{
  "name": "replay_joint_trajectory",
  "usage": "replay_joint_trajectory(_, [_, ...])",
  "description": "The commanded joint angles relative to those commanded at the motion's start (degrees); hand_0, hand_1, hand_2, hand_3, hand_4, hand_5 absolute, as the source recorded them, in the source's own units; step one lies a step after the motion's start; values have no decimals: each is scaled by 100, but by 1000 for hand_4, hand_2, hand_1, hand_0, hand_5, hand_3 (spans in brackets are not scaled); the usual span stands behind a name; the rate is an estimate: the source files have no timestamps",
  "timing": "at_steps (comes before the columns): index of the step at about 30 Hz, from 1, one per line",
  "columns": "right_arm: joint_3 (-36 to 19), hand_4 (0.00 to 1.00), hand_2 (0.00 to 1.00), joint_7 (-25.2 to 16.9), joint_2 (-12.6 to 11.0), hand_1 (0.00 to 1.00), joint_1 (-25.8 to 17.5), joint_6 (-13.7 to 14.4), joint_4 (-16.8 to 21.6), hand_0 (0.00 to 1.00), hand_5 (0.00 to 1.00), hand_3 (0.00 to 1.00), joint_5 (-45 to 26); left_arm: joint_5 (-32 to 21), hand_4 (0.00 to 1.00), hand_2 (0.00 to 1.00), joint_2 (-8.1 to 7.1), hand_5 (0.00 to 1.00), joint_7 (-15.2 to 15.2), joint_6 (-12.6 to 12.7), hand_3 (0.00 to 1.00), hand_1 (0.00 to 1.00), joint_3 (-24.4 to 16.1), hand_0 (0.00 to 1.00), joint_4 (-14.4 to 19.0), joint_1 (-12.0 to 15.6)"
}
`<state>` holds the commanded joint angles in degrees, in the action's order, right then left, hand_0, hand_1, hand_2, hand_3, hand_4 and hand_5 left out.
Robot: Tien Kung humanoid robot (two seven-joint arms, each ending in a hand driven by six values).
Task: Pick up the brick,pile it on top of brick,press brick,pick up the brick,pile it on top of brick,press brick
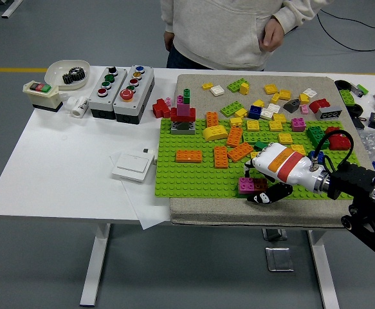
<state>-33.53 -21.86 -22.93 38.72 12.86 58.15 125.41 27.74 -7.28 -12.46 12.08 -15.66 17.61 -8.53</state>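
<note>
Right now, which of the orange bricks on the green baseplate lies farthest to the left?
The flat orange brick lying alone, just right of the white switch plate. The other orange bricks cluster further right, near the yellow curved piece.

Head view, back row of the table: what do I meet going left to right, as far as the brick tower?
Switch box → white bowl with gear → white cylinder → two grey button boxes → red bricks → brick tower.
</note>
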Motion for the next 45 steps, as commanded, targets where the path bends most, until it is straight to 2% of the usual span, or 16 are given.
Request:
replay_joint_trajectory(9, [-71,998,162,20,0,79,-19,-5,22,175,548,524,60,-1,734,768,-4,693,3,0,622,732,4,723,3,-5])
replay_joint_trajectory(10, [-93,998,166,26,-5,80,-25,-7,39,182,574,565,75,-7,733,768,-3,692,5,2,622,731,5,723,2,-6])
replay_joint_trajectory(15, [-237,998,166,53,-23,80,-49,-44,90,182,574,565,119,-26,733,768,-5,692,12,3,622,731,15,723,0,-13])
replay_joint_trajectory(16, [-260,998,169,56,-27,81,-54,-50,100,185,603,629,121,-29,733,768,-5,692,13,3,622,731,17,722,0,-13])
replay_joint_trajectory(21, [-385,998,169,100,-55,81,-100,-134,225,185,603,629,122,-38,733,768,-4,692,17,3,622,731,23,722,-2,-13])
replay_joint_trajectory(22, [-451,998,178,137,-67,91,-132,-216,299,196,701,728,113,-39,733,768,-4,691,19,3,621,731,23,722,-4,-12])
replay_joint_trajectory(23, [-500,998,178,164,-84,91,-160,-269,356,196,701,728,110,-39,733,768,-4,691,20,3,621,731,24,722,-5,-12])
replay_joint_trajectory(27, [-776,998,178,311,-230,91,-355,-520,830,196,701,728,1,-40,733,768,-6,691,27,4,621,731,32,722,-8,-16])
replay_joint_trajectory(28, [-843,998,207,360,-278,121,-409,-576,934,225,756,754,-20,-45,733,767,-6,690,29,5,621,731,32,722,-10,-16])
replay_joint_trajectory(30, [-1122,998,207,554,-450,121,-610,-777,1383,225,756,754,-120,-51,733,767,-6,690,37,7,621,731,34,722,-15,-16])
replay_joint_trajectory(33, [-1349,998,207,780,-608,121,-801,-848,1867,225,756,754,-279,-41,733,767,-7,690,39,6,621,731,30,722,-19,-18])
replay_joint_trajectory(34, [-1445,998,454,937,-693,304,-916,-821,2103,305,730,738,-385,-33,734,768,-5,691,37,6,621,730,24,721,-21,-17])
replay_joint_trajectory(36, [-1502,998,454,1023,-743,304,-991,-789,2313,305,730,738,-452,-30,734,768,-5,691,38,5,621,730,22,721,-22,-17])
replay_joint_trajectory(39, [-1693,998,454,1115,-923,304,-1351,-592,2794,305,730,738,-765,-37,734,768,-4,691,44,5,621,730,29,721,-26,-14])
replay_joint_trajectory(40, [-1709,994,697,1086,-965,592,-1440,-554,2912,588,709,659,-837,-33,733,767,-2,689,44,5,621,731,27,721,-27,-13])
replay_joint_trajectory(45, [-1625,994,697,872,-1114,592,-1791,-519,3364,588,709,659,-919,-3,733,767,3,689,36,-1,621,731,17,721,-30,-11])
